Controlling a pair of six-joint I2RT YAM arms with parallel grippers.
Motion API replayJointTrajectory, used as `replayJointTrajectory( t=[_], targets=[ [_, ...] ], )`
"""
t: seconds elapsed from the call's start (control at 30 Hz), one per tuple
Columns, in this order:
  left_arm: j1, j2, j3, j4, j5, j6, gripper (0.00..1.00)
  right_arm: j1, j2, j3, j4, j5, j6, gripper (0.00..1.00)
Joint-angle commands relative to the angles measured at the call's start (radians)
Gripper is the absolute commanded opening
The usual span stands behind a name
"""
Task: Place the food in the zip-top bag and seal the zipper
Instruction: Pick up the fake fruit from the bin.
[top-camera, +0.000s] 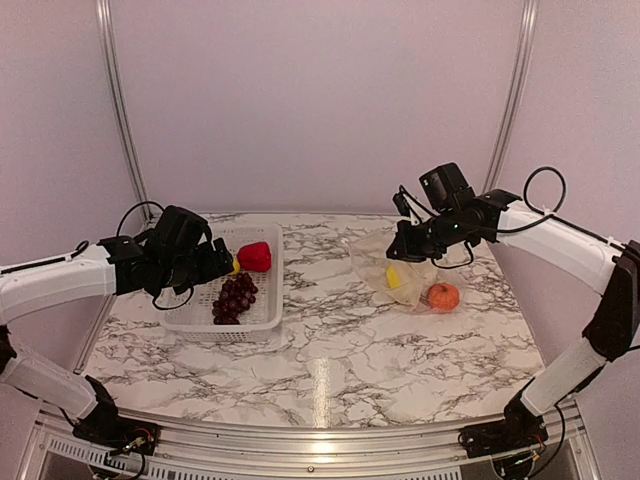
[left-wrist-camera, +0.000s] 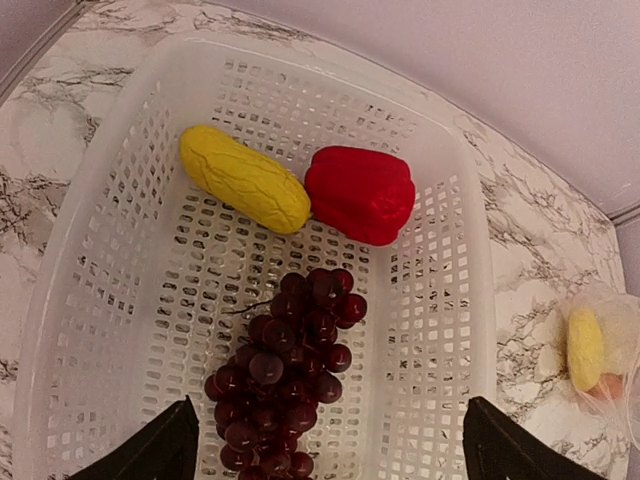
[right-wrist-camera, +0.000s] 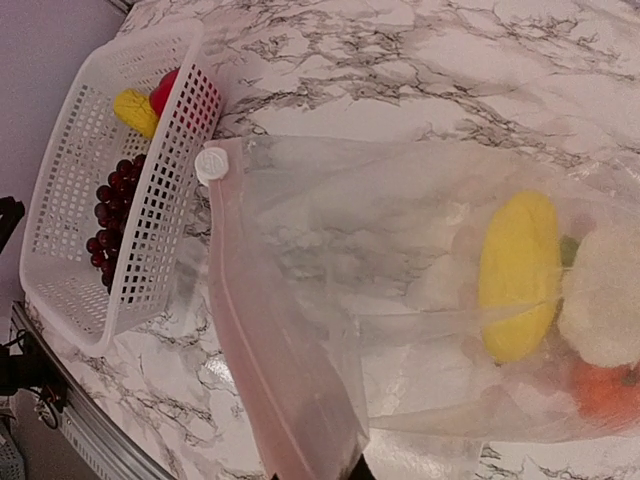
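Note:
My left gripper (top-camera: 215, 265) (left-wrist-camera: 330, 455) hangs open over the white basket, its fingers spread either side of the dark purple grape bunch (left-wrist-camera: 290, 380) (top-camera: 234, 297) without touching it. Beyond the grapes lie a red pepper (left-wrist-camera: 362, 192) (top-camera: 254, 257) and a yellow piece (left-wrist-camera: 243, 178). The clear zip-top bag (right-wrist-camera: 380, 230) (top-camera: 385, 262) lies at the right with its mouth lifted. My right gripper (top-camera: 405, 243) (right-wrist-camera: 350, 472) is shut on its pinkish zipper (right-wrist-camera: 250, 340). The white slider (right-wrist-camera: 211, 165) sits at the zipper's far end. Inside the bag are a yellow piece (right-wrist-camera: 518, 275), a pale piece (right-wrist-camera: 605, 295) and an orange fruit (top-camera: 443, 296).
The white slotted basket (top-camera: 272, 300) (left-wrist-camera: 470, 300) stands left of centre on the marble table (top-camera: 330, 370), a short gap from the bag's mouth. Pale walls and metal posts close off the back and sides.

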Motion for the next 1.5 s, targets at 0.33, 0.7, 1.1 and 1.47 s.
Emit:
replayJointTrajectory(
  t=[0.33,0.7,1.1,1.47],
  targets=[
    [0.125,0.41,0.265,-0.037,0.014,-0.354,0.78,0.012,-0.071,-0.022,0.093,-0.036,-0.003,0.0],
    [0.23,0.56,0.368,-0.04,0.108,-0.489,0.76,0.012,-0.13,-0.066,0.113,0.0,0.04,0.0],
    [0.289,0.712,0.507,-0.075,0.123,-0.486,0.75,0.011,-0.142,-0.069,0.092,0.009,0.047,0.0],
    [0.317,0.776,0.531,-0.079,0.155,-0.527,0.75,0.012,-0.141,-0.085,0.106,0.008,0.067,0.0]
  ],
)
